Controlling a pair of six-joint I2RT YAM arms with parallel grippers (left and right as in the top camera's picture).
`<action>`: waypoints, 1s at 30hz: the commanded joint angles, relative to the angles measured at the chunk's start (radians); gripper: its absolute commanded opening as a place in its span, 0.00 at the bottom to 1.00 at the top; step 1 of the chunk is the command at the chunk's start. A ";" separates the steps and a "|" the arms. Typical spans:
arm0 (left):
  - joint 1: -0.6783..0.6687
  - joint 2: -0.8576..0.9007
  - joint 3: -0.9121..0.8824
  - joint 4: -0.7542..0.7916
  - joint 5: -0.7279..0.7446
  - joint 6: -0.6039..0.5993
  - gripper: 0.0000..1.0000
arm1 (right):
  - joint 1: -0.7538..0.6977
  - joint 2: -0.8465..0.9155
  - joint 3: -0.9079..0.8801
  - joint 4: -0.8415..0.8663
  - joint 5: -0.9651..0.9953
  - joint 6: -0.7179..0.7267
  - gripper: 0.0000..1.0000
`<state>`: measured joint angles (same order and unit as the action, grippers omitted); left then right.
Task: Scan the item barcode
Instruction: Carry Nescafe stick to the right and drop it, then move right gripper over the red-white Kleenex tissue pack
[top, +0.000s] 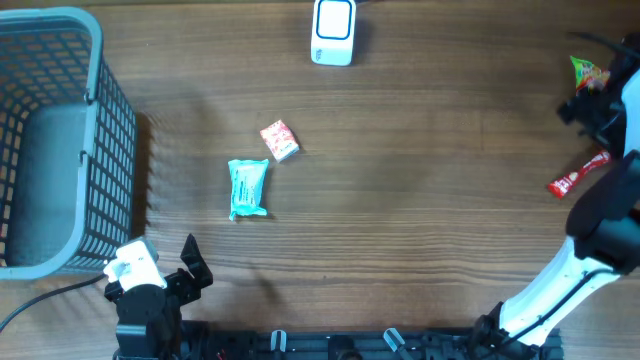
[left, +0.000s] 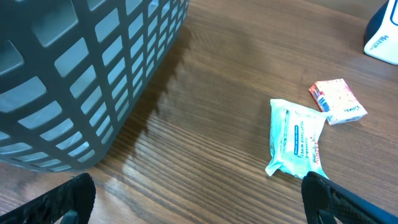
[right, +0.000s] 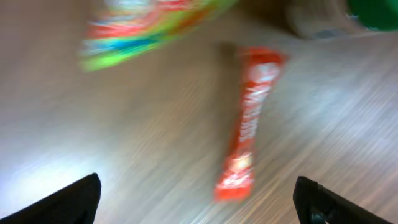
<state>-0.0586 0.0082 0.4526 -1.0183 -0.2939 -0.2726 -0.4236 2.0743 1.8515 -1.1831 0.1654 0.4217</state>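
Bench (top: 420, 200): dark wood grain, seen from overhead

1. Scanner (top: 333, 30): white body with blue trim, standing at the far edge of the bench near the middle; only its corner shows in the left wrist view
2. Red stick packet (top: 577, 176): long and narrow, lying flat on the bench at the right side, well apart from the scanner. In the right wrist view (right: 245, 130) it runs lengthwise between the two fingertips and beyond them, touched by neither; the print is too blurred to read
3. Green snack packet (top: 584, 72): near the right edge, beyond the red stick packet; a bright blur in the right wrist view
4. Teal soft pack (top: 248, 188): flat on the bench, left of centre, printed side up
5. Small pink box (top: 279, 140): just beside the teal soft pack, on its far right side, lying flat
6. Grey mesh basket (top: 110, 150): at the left edge of the bench
7. Left claw (top: 195, 265): near the front left corner, beside the basket, fingers spread wide, holding nothing
8. Right claw (top: 590, 105): above the right side of the bench, over the two packets, fingers spread wide, holding nothing
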 joint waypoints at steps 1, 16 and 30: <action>0.004 -0.003 -0.004 0.001 -0.010 -0.005 1.00 | 0.140 -0.166 0.062 -0.026 -0.304 -0.013 1.00; 0.004 -0.003 -0.004 0.001 -0.010 -0.005 1.00 | 0.908 -0.076 0.051 0.101 -0.349 0.375 1.00; 0.004 -0.003 -0.004 0.001 -0.010 -0.005 1.00 | 1.098 0.076 0.052 0.345 -0.324 0.785 0.99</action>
<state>-0.0586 0.0082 0.4526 -1.0183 -0.2943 -0.2726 0.6518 2.0739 1.9045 -0.8444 -0.1532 1.0172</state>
